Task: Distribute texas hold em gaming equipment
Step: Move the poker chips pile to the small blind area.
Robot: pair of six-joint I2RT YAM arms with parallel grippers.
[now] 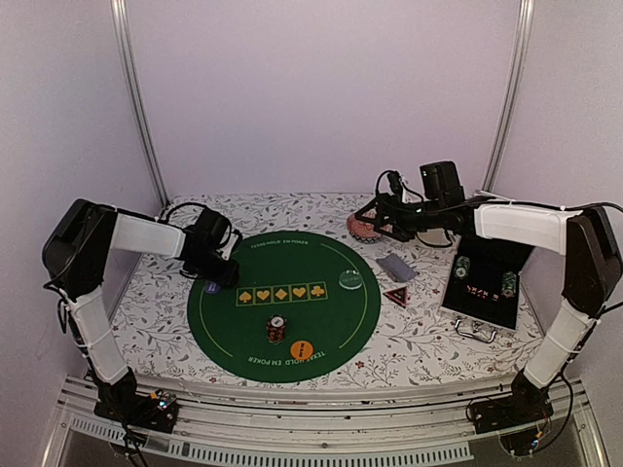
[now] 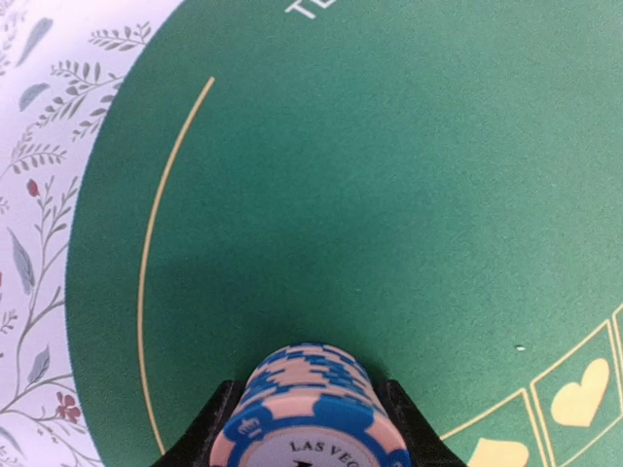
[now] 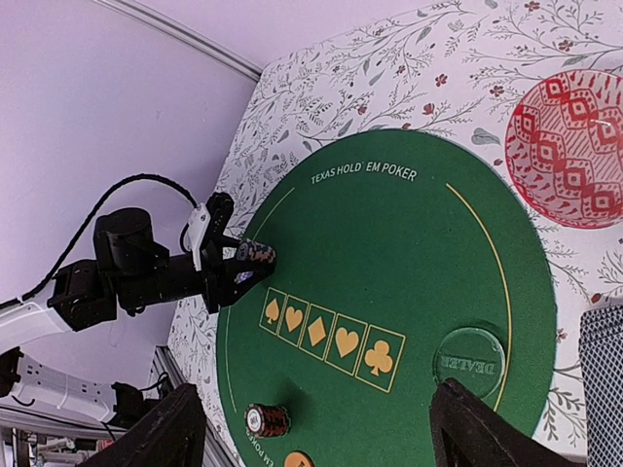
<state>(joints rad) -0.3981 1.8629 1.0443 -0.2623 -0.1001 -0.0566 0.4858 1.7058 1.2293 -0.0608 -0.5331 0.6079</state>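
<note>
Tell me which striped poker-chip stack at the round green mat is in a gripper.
The blue-and-pink striped chip stack, clamped in the left gripper at the left edge of the mat; the red-and-black stack stands free.

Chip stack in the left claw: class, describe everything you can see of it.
The chip stack is a short column of blue-and-pink striped poker chips, plastic-looking, the top face reading LAS VEG. The left claw pinches it between two black fingers over the left part of the green mat; whether it rests on the felt cannot be told.

Red-patterned bowl (image 3: 569, 146) at the far edge of the floral cloth (image 1: 146, 321); black case (image 1: 487, 316) at right.
</note>
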